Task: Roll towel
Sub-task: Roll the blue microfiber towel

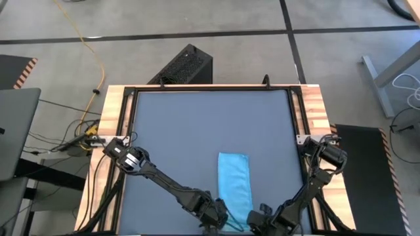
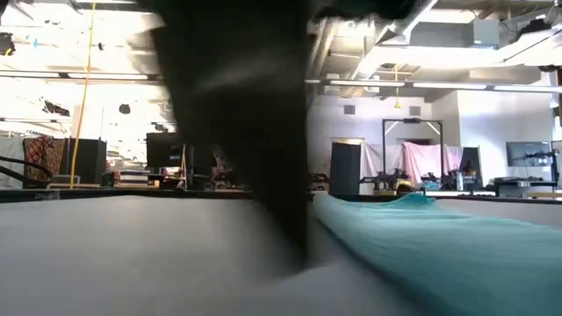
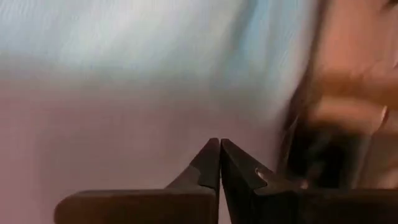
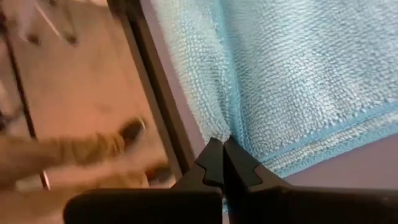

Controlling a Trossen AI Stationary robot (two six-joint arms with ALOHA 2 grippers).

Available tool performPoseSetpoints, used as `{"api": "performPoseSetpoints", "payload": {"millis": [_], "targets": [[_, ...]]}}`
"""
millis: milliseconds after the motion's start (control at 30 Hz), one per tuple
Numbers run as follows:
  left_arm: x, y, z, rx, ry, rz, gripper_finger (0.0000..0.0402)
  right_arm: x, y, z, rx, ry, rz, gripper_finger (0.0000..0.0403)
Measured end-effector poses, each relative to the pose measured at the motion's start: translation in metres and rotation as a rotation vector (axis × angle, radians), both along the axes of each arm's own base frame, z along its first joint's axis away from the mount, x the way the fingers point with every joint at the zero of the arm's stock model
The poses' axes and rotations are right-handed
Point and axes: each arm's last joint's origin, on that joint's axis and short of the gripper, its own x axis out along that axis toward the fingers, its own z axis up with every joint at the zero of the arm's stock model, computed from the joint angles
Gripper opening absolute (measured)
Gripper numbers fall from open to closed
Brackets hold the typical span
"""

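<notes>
Towel (image 1: pixel 234 189): a small sky-blue cloth, folded into a long narrow strip, lying on the dark grey tabletop (image 1: pixel 197 131). It sits at the near edge of the table, slightly right of the middle, with its long side running from the near edge toward the centre.

Towel surface: plain, soft looped pile; a stitched hem shows along one edge in the right wrist view (image 4: pixel 298 68). In the low view it stretches away as a low teal ridge (image 2: pixel 421 237).

Left gripper (image 1: pixel 218 217): down at the near edge of the table, just beside the towel's near left corner. Its two dark fingers (image 3: pixel 208 168) are pressed together tip to tip. Whether any cloth is caught between them cannot be told; pale blue cloth shows only across the top of the blurred view.

Right gripper (image 1: pixel 257 219): down at the near edge, at the towel's near right corner. Its fingers (image 4: pixel 212 160) are closed, and the cloth puckers into a fold right at the tips, so it pinches the towel's edge.

Table frame: a wooden border (image 1: pixel 115 105) surrounds the grey surface.

Arms: both reach inward from the table's sides, meeting low at the towel's near end.
</notes>
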Motion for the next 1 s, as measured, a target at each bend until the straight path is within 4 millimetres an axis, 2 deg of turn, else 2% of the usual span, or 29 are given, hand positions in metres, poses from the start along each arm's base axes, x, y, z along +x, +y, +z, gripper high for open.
{"api": "performPoseSetpoints", "payload": {"millis": [300,700,867,1000], "targets": [[0.003,-0.002,0.002,0.032,-0.066,0.033,0.0,-0.005,-0.006,0.007,-0.015,0.042,-0.017,0.0014],[0.004,-0.01,0.013,0.179,-0.245,-0.095,0.0003,0.003,-0.015,0.007,-0.044,0.051,-0.066,0.0015],[0.004,-0.013,0.024,0.291,-0.365,-0.177,0.0037,0.013,-0.026,0.007,-0.084,0.056,-0.084,0.0015],[0.001,-0.009,0.028,0.328,-0.34,-0.151,0.0072,0.023,-0.035,0.007,-0.098,0.06,-0.068,0.0015]]}}
